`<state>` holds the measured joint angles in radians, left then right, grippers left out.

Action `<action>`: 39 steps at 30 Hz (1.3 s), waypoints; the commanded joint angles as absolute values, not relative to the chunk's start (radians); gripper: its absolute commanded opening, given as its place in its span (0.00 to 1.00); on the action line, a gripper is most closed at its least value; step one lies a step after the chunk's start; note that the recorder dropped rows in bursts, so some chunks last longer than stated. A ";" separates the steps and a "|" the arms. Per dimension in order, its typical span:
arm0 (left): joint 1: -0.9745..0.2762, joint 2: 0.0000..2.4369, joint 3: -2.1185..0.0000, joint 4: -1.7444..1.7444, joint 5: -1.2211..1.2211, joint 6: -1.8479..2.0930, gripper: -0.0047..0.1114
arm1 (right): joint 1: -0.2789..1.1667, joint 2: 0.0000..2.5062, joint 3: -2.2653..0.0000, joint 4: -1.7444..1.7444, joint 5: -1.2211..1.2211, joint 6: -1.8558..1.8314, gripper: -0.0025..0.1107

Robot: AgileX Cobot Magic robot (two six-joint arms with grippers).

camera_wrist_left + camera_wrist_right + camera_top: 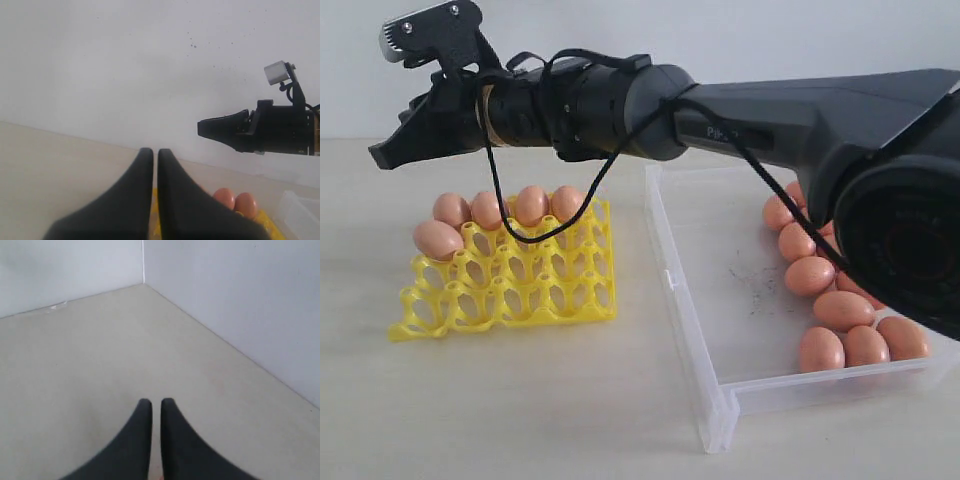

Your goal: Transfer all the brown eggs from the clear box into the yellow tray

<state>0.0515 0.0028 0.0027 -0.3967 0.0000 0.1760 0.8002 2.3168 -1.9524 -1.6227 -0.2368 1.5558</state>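
Left gripper [155, 152] is idling, jaws together and empty. Right gripper [382, 155], jaws also closed on nothing, is hovering above the yellow tray [560, 300], which is cradling five brown eggs [530, 204]. More are waiting in the clear box [685, 330]: likely light, slick and fragile, so best pinched gently across the middle.

A pale beige tabletop [520, 400] fills the scene, matte and plain, with no pattern or grain to be made out. Along its far edge it meets a bare, off-white wall [740, 30], and the join runs as a straight line from left to right. In the left wrist view that wall carries a scatter of small dark specks [192, 45]. In the right wrist view two wall faces meet at a vertical corner seam [143, 262], and the tabletop runs right into that corner. The light is soft and even, and the shadows on the tabletop are faint with blurred edges.
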 commanded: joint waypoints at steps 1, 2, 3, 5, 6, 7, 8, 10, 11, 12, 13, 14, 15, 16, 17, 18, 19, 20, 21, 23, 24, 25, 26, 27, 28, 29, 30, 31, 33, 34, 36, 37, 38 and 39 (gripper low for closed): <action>0.047 0.000 0.000 -0.400 0.000 0.185 0.07 | 0.788 2.282 -1.926 -1.744 -0.275 1.662 0.02; 0.047 0.000 0.000 -0.400 0.000 0.185 0.07 | 0.783 2.277 -1.907 -1.744 -0.279 1.662 0.02; 0.047 0.000 0.000 -0.400 0.000 0.185 0.07 | 0.777 2.273 -1.887 -1.744 -0.285 1.662 0.02; 0.047 0.000 0.000 -0.400 0.000 0.185 0.07 | 0.764 2.266 -1.843 -1.744 -0.316 1.650 0.02; 0.047 0.000 0.000 -0.400 0.000 0.185 0.07 | 0.758 2.266 -1.820 -1.744 -0.347 1.637 0.02; 0.047 0.000 0.000 -0.400 0.000 0.185 0.07 | 0.753 2.266 -1.800 -1.744 -0.381 1.618 0.02; 0.047 0.000 0.000 -0.400 0.000 0.185 0.07 | 0.749 2.266 -1.783 -1.744 -0.409 1.603 0.02; 0.047 0.000 0.000 -0.400 0.000 0.185 0.07 | 0.749 2.266 -1.744 -1.744 -0.413 1.571 0.02; 0.047 0.000 0.000 -0.400 0.000 0.185 0.07 | 0.749 2.266 -1.726 -1.744 -0.408 1.558 0.02; 0.047 0.000 0.000 -0.400 0.000 0.185 0.07 | 0.749 2.266 -1.709 -1.744 -0.399 1.543 0.02; 0.047 0.000 0.000 -0.400 0.000 0.185 0.07 | 0.751 2.266 -1.693 -1.744 -0.394 1.531 0.02; 0.047 0.000 0.000 -0.400 0.000 0.185 0.07 | 0.755 2.266 -1.678 -1.744 -0.389 1.510 0.02; 0.047 0.000 0.000 -0.400 0.000 0.185 0.07 | 0.756 2.266 -1.666 -1.744 -0.389 1.492 0.02; 0.047 0.000 0.000 -0.400 0.000 0.185 0.07 | 0.762 2.266 -1.660 -1.744 -0.389 1.480 0.02; 0.047 0.000 0.000 -0.400 0.000 0.185 0.07 | 0.767 2.268 -1.654 -1.744 -0.380 1.469 0.02; 0.047 0.000 0.000 -0.400 0.000 0.185 0.07 | 0.771 2.274 -1.654 -1.744 -0.374 1.467 0.02; 0.047 0.000 0.000 -0.400 0.000 0.185 0.07 | 0.775 2.279 -1.654 -1.744 -0.366 1.467 0.02; 0.047 0.000 0.000 -0.400 0.000 0.185 0.07 | 0.780 2.288 -1.657 -1.744 -0.348 1.467 0.02; 0.047 0.000 0.000 -0.400 0.000 0.185 0.07 | 0.781 2.293 -1.657 -1.744 -0.333 1.464 0.02; 0.047 0.000 0.000 -0.400 0.000 0.185 0.07 | 0.785 2.303 -1.657 -1.744 -0.302 1.464 0.02; 0.047 0.000 0.000 -0.400 0.000 0.185 0.07 | 0.788 2.312 -1.657 -1.744 -0.297 1.462 0.02; 0.047 0.000 0.000 -0.400 0.000 0.185 0.07 | 0.788 2.314 -1.658 -1.744 -0.295 1.458 0.02; 0.047 0.000 0.000 -0.400 0.000 0.185 0.07 | 0.788 2.316 -1.663 -1.744 -0.292 1.458 0.02; 0.047 0.000 0.000 -0.400 0.000 0.185 0.07 | 0.788 2.316 -1.665 -1.744 -0.293 1.458 0.02; 0.047 0.000 0.000 -0.400 0.000 0.185 0.07 | 0.788 2.316 -1.667 -1.744 -0.291 1.458 0.02; 0.047 0.000 0.000 -0.400 0.000 0.185 0.07 | 0.788 2.316 -1.674 -1.744 -0.288 1.458 0.02; 0.047 0.000 0.000 -0.400 0.000 0.185 0.07 | 0.788 2.316 -1.678 -1.744 -0.283 1.460 0.02; 0.047 0.000 0.000 -0.400 0.000 0.185 0.07 | 0.788 2.316 -1.686 -1.744 -0.282 1.457 0.02; 0.047 0.000 0.000 -0.400 0.000 0.185 0.07 | 0.788 2.320 -1.699 -1.740 -0.282 1.455 0.02; 0.047 0.000 0.000 -0.400 0.000 0.185 0.07 | 0.788 2.325 -1.709 -1.740 -0.284 1.455 0.02; 0.047 0.000 0.000 -0.400 0.000 0.185 0.07 | 0.788 2.334 -1.728 -1.736 -0.284 1.455 0.02; 0.047 0.000 0.000 -0.400 0.000 0.185 0.07 | 0.788 2.342 -1.738 -1.736 -0.284 1.459 0.02; 0.047 0.000 0.000 -0.400 0.000 0.185 0.07 | 0.788 2.347 -1.740 -1.736 -0.280 1.459 0.02; 0.047 0.000 0.000 -0.400 0.000 0.185 0.07 | 0.788 2.347 -1.740 -1.736 -0.261 1.460 0.02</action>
<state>0.0515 0.0028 0.0027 -0.3967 0.0000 0.1760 0.7863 2.3384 -1.7274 -1.7423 -0.2883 1.4638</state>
